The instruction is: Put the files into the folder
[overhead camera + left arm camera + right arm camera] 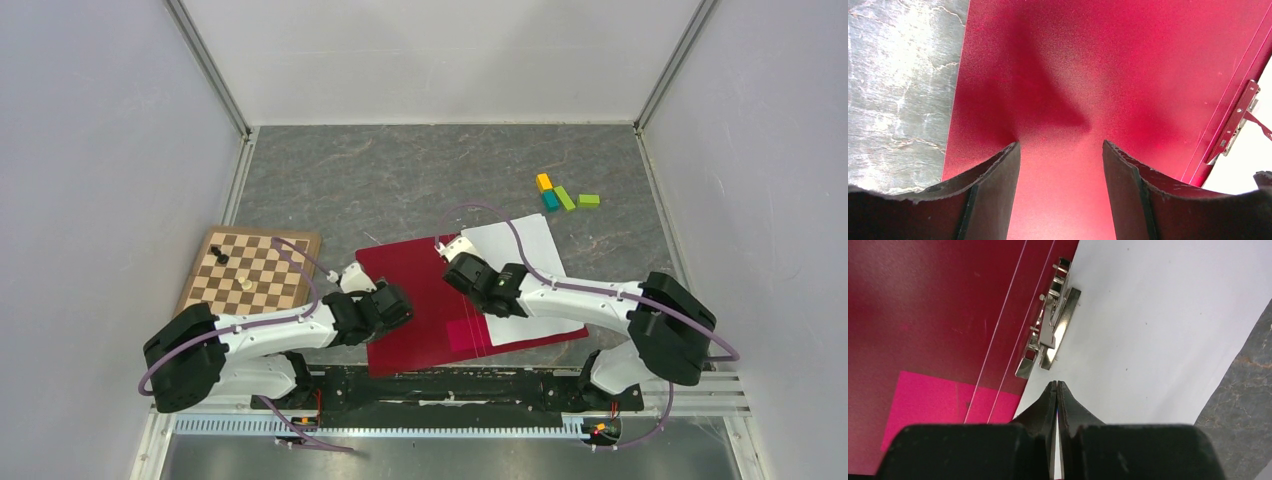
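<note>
The left claw (1060, 145) gapes wide over the left leaf of the folder (415, 300). By the folder's metal clip (1048, 335) the right claw (1056, 385) is pinched shut at the edge of the files (1158, 330); these limp, slippery sheets on its right leaf likely want an edge grip

One red folder (410, 300), one metal clip (1048, 325), one chessboard (255, 270), two chess pieces (222, 257). Four coloured blocks (565, 198). White paper sheets (525, 245) overlapping, number unclear.
</note>
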